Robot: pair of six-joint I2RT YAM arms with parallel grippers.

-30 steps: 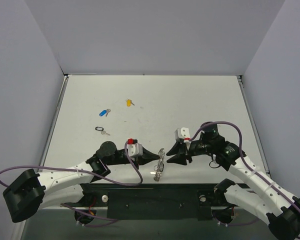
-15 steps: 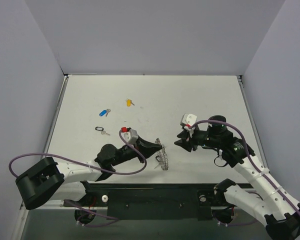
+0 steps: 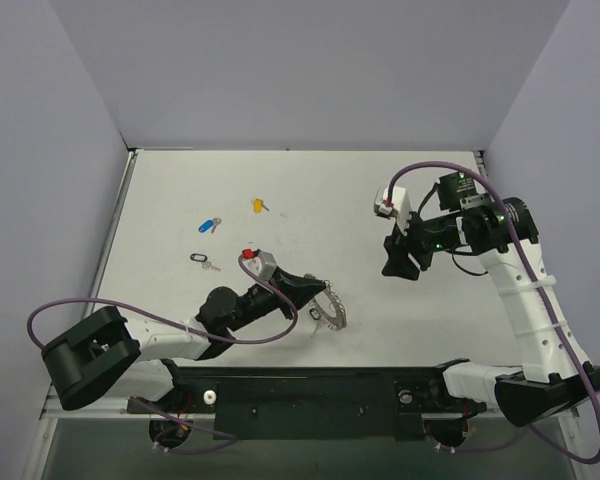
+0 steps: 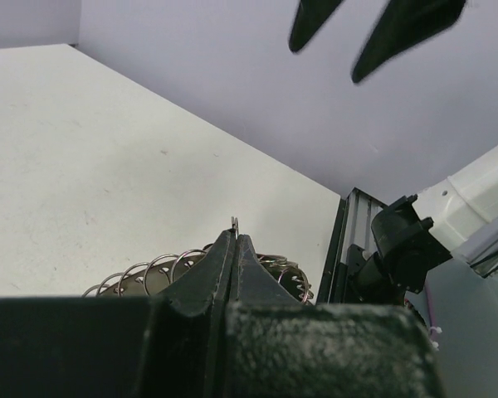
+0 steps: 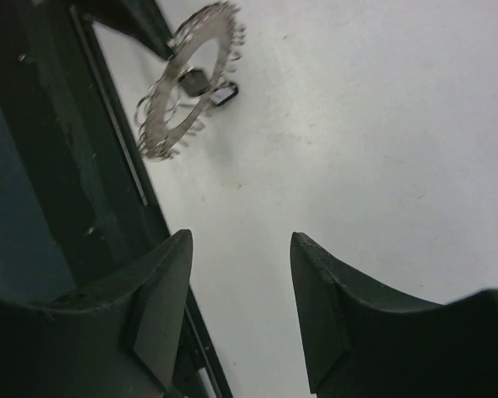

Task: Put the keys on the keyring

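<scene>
My left gripper (image 3: 315, 297) is shut on the rim of the keyring (image 3: 331, 311), a lacy silver wire ring held well above the table at the front centre. Its coils (image 4: 149, 275) show on both sides of the pinched jaws. Two dark key heads (image 5: 193, 81) sit at the ring in the right wrist view. A blue key (image 3: 209, 225), a yellow key (image 3: 258, 205) and a black key (image 3: 201, 260) lie loose at the back left. My right gripper (image 3: 397, 266) hangs open and empty, raised to the right of the ring.
The black rail (image 3: 310, 385) along the table's near edge runs below the ring. Grey walls enclose the table on three sides. My right fingers (image 4: 398, 29) show at the top of the left wrist view.
My right arm has pulled away from the ring, up and to the back right, and its jaws have spread wider. My left gripper has turned the ring from edge-on to more face-up.
</scene>
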